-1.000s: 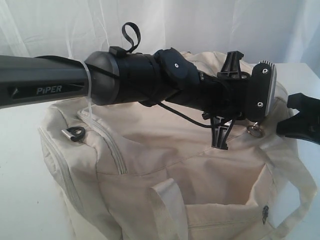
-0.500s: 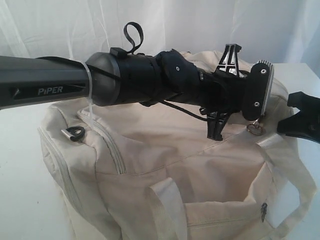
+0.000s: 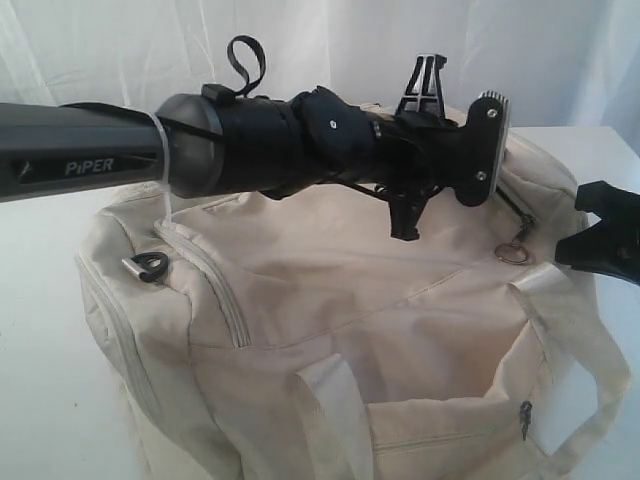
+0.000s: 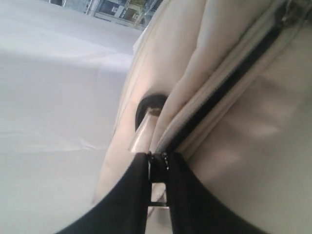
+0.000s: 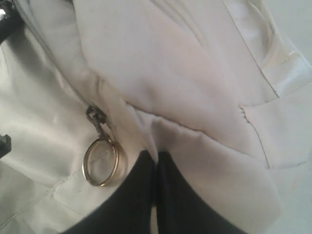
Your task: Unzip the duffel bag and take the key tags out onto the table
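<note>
While right end effector [image 5: 155, 156] pressed together, left end effector [image 4: 158, 157] pinches probable zipper pull [image 4: 157, 194].

Left arm [image 3: 90, 165] stretched horizontal, left claw [image 4: 158, 161] pinched narrow; right claw [image 5: 156, 158] closed

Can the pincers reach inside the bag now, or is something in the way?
The duffel bag itself is in the way. Its zipper shows only a narrow dark gap, ending at the left pincer, which seems to pinch it. No key tags show.
</note>
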`<state>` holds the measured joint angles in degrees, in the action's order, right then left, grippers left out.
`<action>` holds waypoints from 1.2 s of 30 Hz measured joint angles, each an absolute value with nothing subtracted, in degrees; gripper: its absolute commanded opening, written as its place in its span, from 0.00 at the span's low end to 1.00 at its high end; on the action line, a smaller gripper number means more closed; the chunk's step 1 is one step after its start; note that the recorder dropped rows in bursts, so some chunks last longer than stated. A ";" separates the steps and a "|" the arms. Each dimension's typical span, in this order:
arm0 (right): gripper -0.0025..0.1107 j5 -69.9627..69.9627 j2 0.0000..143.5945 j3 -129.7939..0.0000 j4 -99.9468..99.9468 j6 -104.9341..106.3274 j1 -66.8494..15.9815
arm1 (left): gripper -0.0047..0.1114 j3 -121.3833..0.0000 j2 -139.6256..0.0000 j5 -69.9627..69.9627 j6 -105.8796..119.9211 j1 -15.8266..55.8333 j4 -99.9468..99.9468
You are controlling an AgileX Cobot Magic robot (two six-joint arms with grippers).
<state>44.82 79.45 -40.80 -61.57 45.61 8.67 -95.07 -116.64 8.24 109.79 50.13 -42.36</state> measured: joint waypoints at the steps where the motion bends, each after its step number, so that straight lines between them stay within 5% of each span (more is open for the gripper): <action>1: 0.02 44.82 79.45 -40.80 -61.57 45.49 8.67 | 0.04 -95.07 -116.64 8.59 109.79 49.65 -42.36; 36: 0.02 44.41 79.23 -40.80 -60.23 43.52 8.45 | 0.04 -95.07 -116.64 9.33 112.01 38.52 -42.36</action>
